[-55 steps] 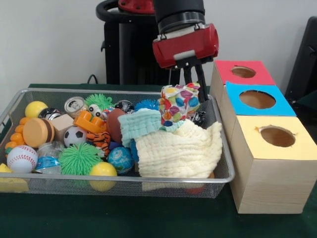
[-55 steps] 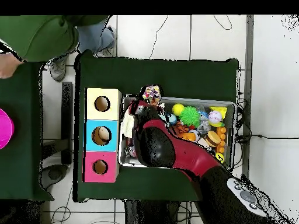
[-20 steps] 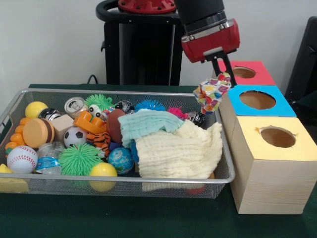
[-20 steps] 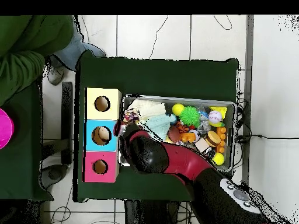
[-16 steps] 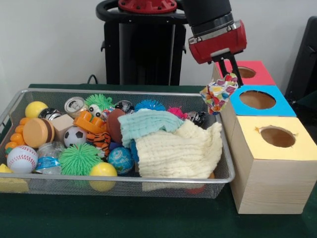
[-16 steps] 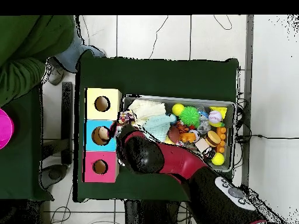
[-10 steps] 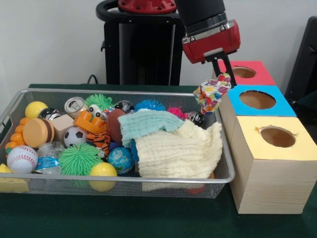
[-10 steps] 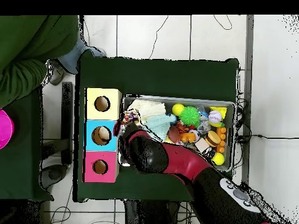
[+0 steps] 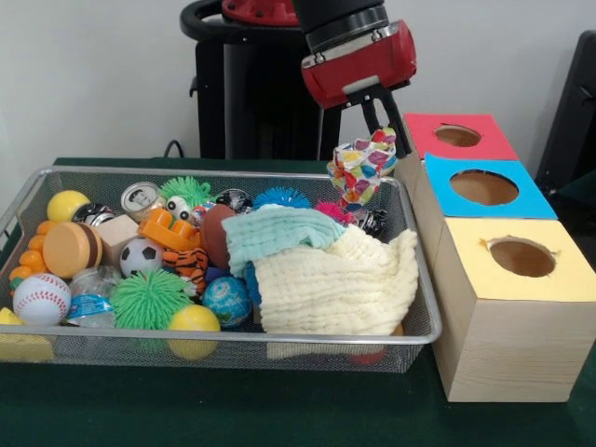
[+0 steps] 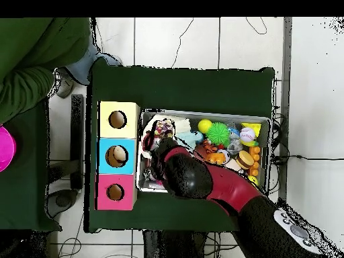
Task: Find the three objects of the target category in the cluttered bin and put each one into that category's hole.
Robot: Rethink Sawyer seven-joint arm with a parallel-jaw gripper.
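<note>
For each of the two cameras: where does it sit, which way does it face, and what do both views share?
Front view: angled down across the table, facing the wire bin; gripper holds the patterned cloth.
Overhead view: straight down on the table; arm enters from below, a person's sleeve shows upper left.
Shared: bin, cloth, three holed boxes.

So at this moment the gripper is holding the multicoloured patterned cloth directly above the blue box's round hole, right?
Not quite. The gripper does hold the multicoloured patterned cloth, but it hangs over the right end of the wire mesh bin, not above the blue box's round hole. The front view shows the cloth left of the boxes.
</note>
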